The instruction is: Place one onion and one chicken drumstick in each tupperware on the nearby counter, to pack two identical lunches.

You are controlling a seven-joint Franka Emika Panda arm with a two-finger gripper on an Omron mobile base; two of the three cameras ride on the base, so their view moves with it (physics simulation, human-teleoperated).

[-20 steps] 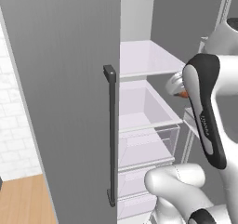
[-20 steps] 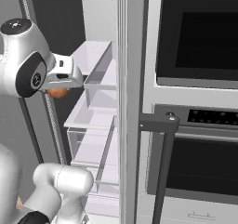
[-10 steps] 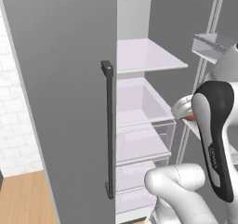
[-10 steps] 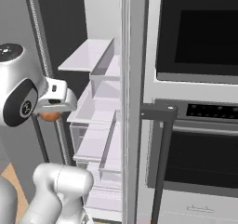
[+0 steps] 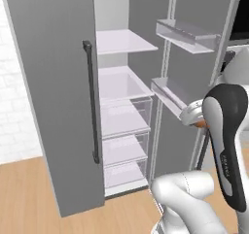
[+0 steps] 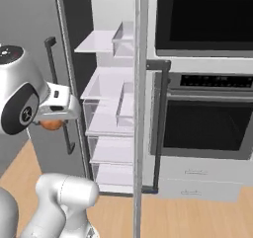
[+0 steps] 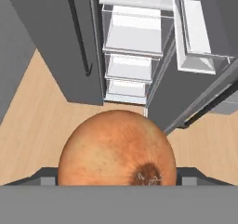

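An orange-brown onion (image 7: 116, 148) sits close in the hand view, held between the two dark fingertips of my gripper (image 7: 116, 177), which is shut on it. In the left base view the gripper (image 5: 194, 116) hangs in front of the open fridge's right door, with a sliver of onion (image 5: 200, 125) under it. From the right base view, the gripper (image 6: 59, 109) and the onion (image 6: 51, 125) are left of the fridge opening. The chicken drumstick, the tupperware and the counter are out of view.
The fridge stands open with white shelves (image 5: 124, 41) and clear drawers (image 5: 124, 119). Its left door (image 5: 53, 97) has a dark handle (image 5: 91, 102), and its right door carries bins (image 5: 187, 34). A black oven (image 6: 207, 123) sits to the right. Wooden floor (image 7: 42, 125) lies below.
The whole picture has shifted, so the base has moved: the fridge now looks farther off and more floor shows. The onion stays in the gripper, which hangs lower in both base views.
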